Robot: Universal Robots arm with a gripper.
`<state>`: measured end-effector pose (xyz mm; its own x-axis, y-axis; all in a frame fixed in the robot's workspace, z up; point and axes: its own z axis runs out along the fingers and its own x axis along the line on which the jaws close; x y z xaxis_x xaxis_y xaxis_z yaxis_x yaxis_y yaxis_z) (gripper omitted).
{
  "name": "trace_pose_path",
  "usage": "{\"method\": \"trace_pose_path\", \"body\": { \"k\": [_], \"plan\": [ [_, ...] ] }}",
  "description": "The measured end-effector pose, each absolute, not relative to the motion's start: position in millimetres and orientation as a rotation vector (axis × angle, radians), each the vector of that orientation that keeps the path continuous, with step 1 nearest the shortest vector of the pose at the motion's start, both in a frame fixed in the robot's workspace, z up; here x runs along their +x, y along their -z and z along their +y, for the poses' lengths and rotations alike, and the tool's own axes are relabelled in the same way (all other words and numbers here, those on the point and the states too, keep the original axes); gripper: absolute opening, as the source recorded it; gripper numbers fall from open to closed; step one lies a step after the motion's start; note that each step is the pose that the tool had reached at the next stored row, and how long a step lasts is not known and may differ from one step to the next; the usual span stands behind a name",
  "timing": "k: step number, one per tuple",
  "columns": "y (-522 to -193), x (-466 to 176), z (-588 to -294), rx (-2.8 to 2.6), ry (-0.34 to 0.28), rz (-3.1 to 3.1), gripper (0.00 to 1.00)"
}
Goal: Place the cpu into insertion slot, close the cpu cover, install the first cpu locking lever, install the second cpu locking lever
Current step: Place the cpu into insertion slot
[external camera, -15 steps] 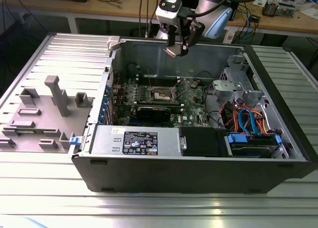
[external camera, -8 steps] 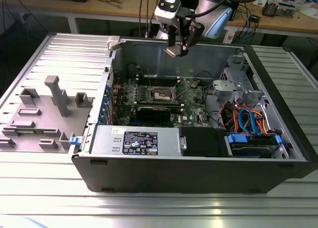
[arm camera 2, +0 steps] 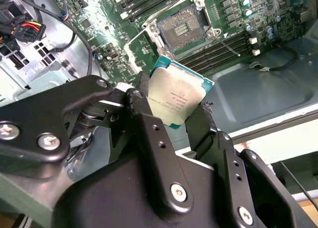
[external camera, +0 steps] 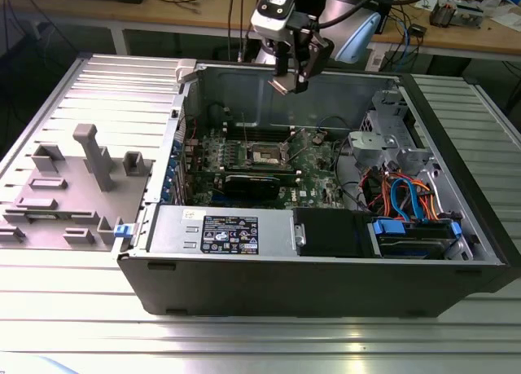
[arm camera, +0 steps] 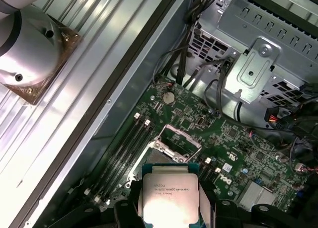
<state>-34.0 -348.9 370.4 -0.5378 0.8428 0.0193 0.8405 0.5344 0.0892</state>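
My gripper (external camera: pixel 291 79) hangs above the open computer case, shut on the cpu (external camera: pixel 283 84). In both wrist views the black fingers (arm camera 2: pixel 140 96) clamp two opposite edges of the cpu (arm camera 2: pixel 175 100), a square chip with a silvery top and green rim (arm camera: pixel 169 195). Below it on the green motherboard lies the insertion slot (arm camera 2: pixel 181 27) with its contact field bare (external camera: pixel 267 156). The cpu cover (arm camera 2: pixel 140 50), a thin metal frame, stands swung open beside the slot (arm camera: pixel 175 138). The chip is well above the board and touches nothing else.
A black card (external camera: pixel 256 182) lies just in front of the slot in the exterior view. A metal drive cage (external camera: pixel 391 138) and orange and blue cables (external camera: pixel 403 195) crowd the exterior view's right. The case walls (external camera: pixel 244 81) ring the board. A grey fixture (external camera: pixel 73 187) sits outside.
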Motion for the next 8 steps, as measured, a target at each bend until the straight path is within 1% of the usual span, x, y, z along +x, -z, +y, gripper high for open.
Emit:
{"method": "trace_pose_path", "body": {
  "k": [8],
  "plan": [
    [-368.2, -35.8, -348.8, 1.605, -0.132, 2.662, 0.54]
  ]
}}
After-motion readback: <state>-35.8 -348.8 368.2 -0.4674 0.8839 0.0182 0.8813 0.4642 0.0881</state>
